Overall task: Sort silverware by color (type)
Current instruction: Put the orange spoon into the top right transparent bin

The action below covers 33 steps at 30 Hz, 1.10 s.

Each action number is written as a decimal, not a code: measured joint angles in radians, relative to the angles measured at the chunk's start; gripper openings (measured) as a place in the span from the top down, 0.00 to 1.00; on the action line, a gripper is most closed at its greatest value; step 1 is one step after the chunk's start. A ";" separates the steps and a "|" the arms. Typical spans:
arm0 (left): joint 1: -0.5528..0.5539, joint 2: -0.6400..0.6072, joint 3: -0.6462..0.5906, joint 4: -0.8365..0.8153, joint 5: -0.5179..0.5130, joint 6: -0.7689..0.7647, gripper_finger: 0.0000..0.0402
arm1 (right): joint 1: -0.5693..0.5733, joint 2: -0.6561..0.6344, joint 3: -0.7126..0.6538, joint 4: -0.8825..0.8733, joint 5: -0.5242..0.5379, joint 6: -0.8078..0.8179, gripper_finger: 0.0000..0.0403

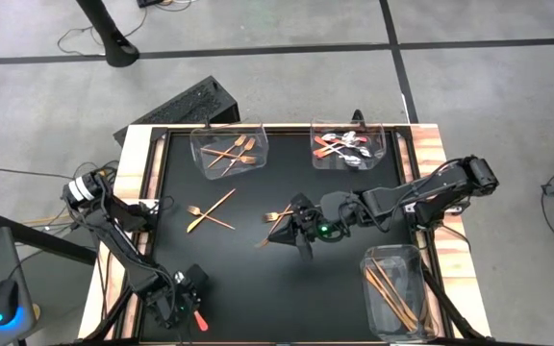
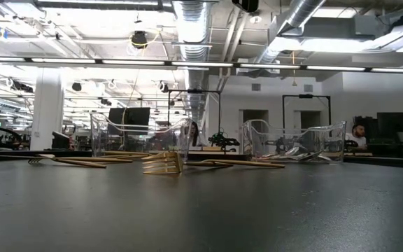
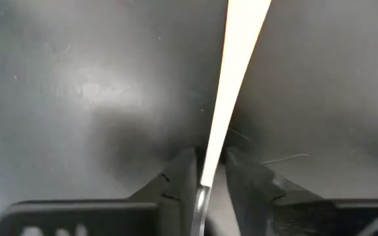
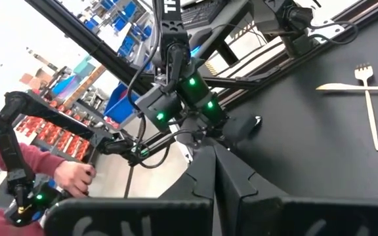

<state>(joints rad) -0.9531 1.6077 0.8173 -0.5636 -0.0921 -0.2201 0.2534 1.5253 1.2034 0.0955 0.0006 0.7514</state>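
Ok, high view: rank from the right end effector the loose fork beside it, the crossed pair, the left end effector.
1. Loose fork, just left of the right end effector.
2. Crossed pair, mid-table left.
3. Left end effector, lower left of the picture, closing on a red-handled utensil.

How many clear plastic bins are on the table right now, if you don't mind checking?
3. One bin at the far edge holds copper forks, another bin beside it holds spoons, and a third bin at the near right corner holds long gold pieces.
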 joint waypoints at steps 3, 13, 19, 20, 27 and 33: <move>0.000 -0.004 0.000 -0.023 -0.006 -0.047 0.93 | -0.007 0.000 0.000 0.000 0.000 0.000 0.95; 0.047 -0.070 -0.007 -0.173 -0.173 -0.236 0.99 | -0.033 -0.025 0.000 -0.013 -0.001 -0.004 0.96; 0.131 -0.173 -0.006 -0.209 -0.318 -0.304 0.99 | -0.049 -0.100 0.002 -0.153 0.243 -0.007 0.95; 0.150 -0.196 -0.006 -0.208 -0.340 -0.306 0.99 | -0.049 -0.120 0.002 -0.206 0.286 -0.005 0.94; 0.373 -0.357 -0.006 -0.134 -0.447 -0.251 0.99 | -0.076 -0.192 0.001 -0.447 0.394 0.034 0.81; 0.601 -0.422 -0.004 0.221 -0.470 -0.097 0.99 | -0.106 -0.141 0.000 -0.402 0.363 0.039 0.59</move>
<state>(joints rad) -0.3522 1.1862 0.8131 -0.3426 -0.5618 -0.3174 0.1477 1.3847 1.2034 -0.3066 0.3631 0.7901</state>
